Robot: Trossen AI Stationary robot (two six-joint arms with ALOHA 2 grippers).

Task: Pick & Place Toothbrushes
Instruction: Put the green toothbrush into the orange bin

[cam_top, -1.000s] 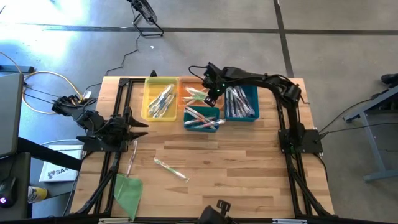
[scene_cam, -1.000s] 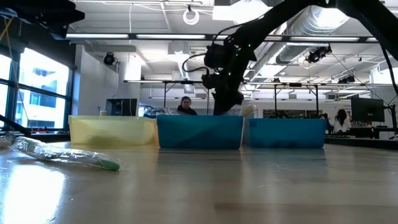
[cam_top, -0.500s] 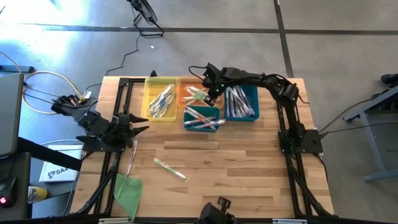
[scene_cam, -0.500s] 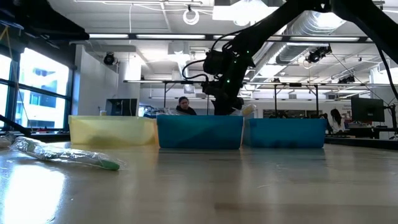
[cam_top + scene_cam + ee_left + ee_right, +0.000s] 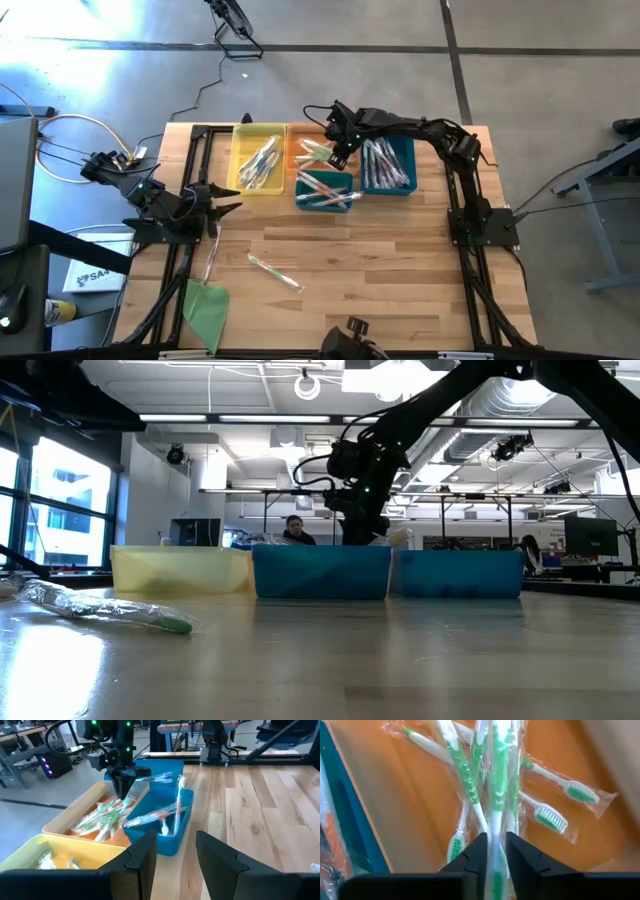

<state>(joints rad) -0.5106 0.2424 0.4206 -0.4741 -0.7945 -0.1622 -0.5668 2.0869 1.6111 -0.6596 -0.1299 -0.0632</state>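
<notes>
Most of the toothbrushes are already sorted into four small bins grouped at the 12 o'clock edge of the desk: a yellow bin, an orange bin just beside it, a teal bin in front of that, and a blue bin toward 1 o'clock. The green-accented toothbrushes, each in a clear wrapper, are seen lying crossed on the orange bin's floor.

Two wrapped toothbrushes are left out on the desk: a green one near the middle toward 7 o'clock, and a pale one further toward 8 o'clock. A flat green sheet lies at 7 o'clock. The task is judged mostly done, with these two still to be placed.

The right hand is reached across from the 3 o'clock side and hangs low over the orange bin, fingers pointing down. A green toothbrush stands between its fingers, which look narrowly parted; whether it is gripped or being let go cannot be told.

The left hand is held at the 9 o'clock edge, high over the desk, pointing toward the bins, its fingers apart and nothing between them.
</notes>
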